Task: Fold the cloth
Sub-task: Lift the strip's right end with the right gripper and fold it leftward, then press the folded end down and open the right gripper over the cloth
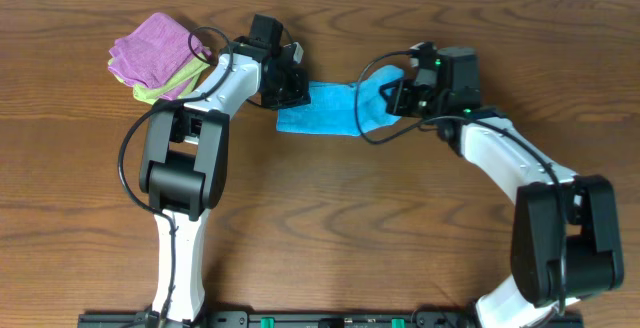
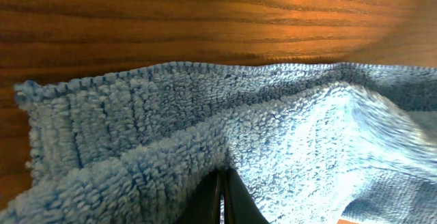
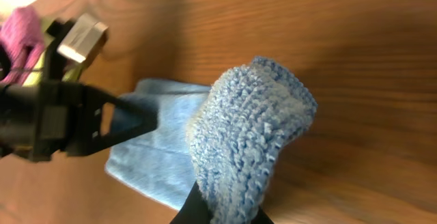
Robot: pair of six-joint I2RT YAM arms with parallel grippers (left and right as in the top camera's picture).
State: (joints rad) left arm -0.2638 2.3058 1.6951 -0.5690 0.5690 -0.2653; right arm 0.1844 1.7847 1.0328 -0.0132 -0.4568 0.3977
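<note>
Sky-blue cloth (image 1: 325, 108) lies on the wooden counter (image 1: 350, 228), between the two arms. The left tool (image 1: 297, 93) is pressed together on its left edge and pinches a raised fold of the fabric. The right tool (image 1: 392, 93) pinches the right end, which is lifted off the counter and curls over the flat part. A purple cloth (image 1: 155, 46) on a green cloth (image 1: 160, 93) lies at the far left, apart from the blue one.
</note>
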